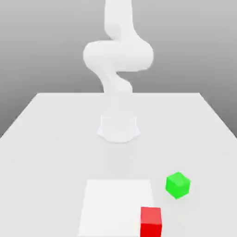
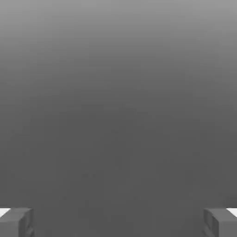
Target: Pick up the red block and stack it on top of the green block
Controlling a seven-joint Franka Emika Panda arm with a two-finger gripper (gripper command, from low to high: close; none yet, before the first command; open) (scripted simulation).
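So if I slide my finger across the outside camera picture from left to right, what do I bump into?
White square patch on the table → red block → green block.

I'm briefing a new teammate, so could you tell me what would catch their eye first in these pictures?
The two bright cubes stand out on the pale table: the green block toward the exterior view's right, and the red block nearer the camera, apart from it. Behind them rises the white arm. In the hand view, the gripper is wide open with nothing between its fingers.
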